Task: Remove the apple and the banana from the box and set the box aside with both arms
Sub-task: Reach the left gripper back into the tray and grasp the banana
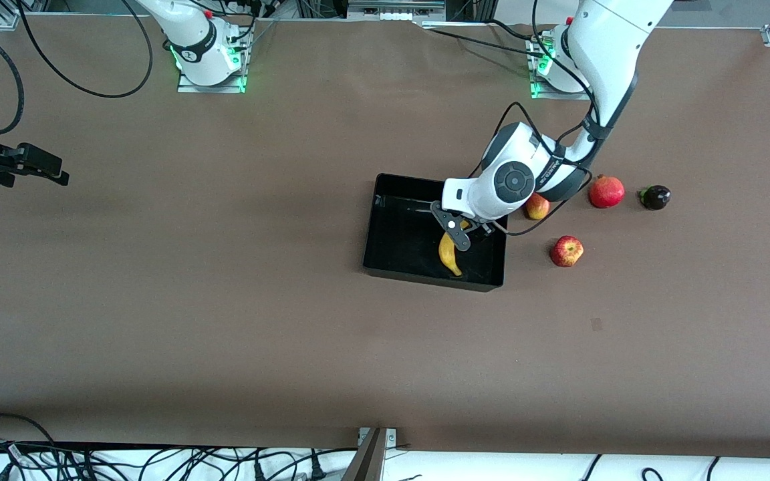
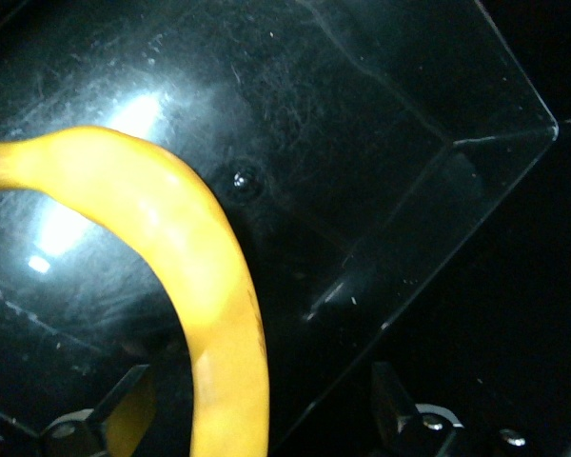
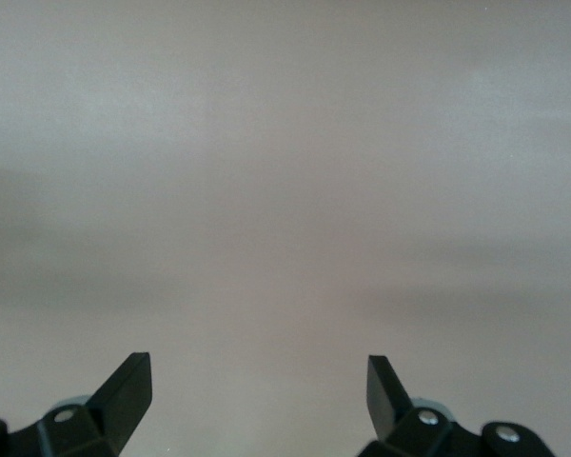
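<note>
The yellow banana lies in the black box, in the part nearer the left arm's end. My left gripper hangs low over the banana's upper end and is open. In the left wrist view the banana curves across the box's glossy floor and passes between the spread fingers of my left gripper, with a gap on each side. The red-and-yellow apple sits on the table beside the box. My right gripper waits open and empty over bare table at the right arm's end; the right wrist view shows that gripper with only tabletop under it.
An oblong red-yellow fruit lies beside the box, partly hidden by the left arm's wrist. A red pomegranate and a dark purple fruit sit farther toward the left arm's end. Cables run along the table's near edge.
</note>
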